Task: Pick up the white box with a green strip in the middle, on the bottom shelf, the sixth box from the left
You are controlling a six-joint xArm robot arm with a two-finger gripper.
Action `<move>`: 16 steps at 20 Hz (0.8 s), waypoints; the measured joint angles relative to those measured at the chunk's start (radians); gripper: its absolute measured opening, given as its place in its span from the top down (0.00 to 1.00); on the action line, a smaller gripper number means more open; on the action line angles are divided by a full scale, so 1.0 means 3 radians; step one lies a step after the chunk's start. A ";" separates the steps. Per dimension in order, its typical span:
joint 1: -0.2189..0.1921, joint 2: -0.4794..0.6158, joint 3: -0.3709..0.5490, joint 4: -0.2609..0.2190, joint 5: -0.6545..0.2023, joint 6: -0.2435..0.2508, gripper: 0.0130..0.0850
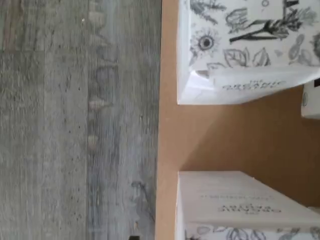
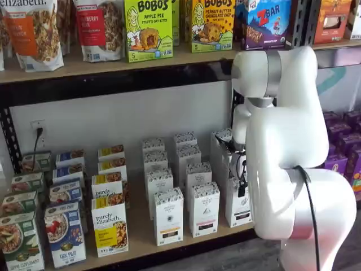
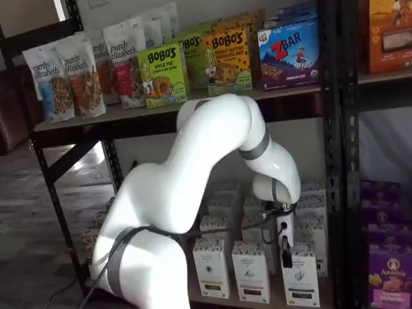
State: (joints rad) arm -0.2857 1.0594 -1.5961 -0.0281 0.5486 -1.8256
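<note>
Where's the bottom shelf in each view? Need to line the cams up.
Wrist view: bottom shelf is the tan board beside the grey floor, with two white cartons standing on it.
A shelf view: pale board under the rows of boxes, low in the picture.
A shelf view: a sliver at the picture's lower edge, under the front cartons.
Shared landmark: the white cartons.

We're looking at a grey wood-plank floor point(image 1: 75, 125) underfoot. Behind the black steel rack point(image 3: 331, 129) we see a pale wall point(image 2: 113, 118) with a power outlet point(image 2: 38, 131).
</note>
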 joint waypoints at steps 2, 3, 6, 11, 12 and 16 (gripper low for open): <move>0.0004 0.0023 0.0003 -0.0066 -0.0053 0.0061 0.00; 0.0006 0.0035 0.0000 -0.0087 -0.0069 0.0082 0.00; 0.0010 0.0078 -0.0038 -0.0199 -0.0058 0.0183 0.00; 0.0000 0.0111 -0.0071 -0.0184 -0.0063 0.0160 0.00; -0.0001 0.0113 -0.0072 -0.0176 -0.0065 0.0152 0.00; -0.0006 0.0114 -0.0061 -0.0181 -0.0093 0.0152 0.11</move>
State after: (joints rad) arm -0.2874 1.0936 -1.6145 -0.0824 0.5208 -1.7800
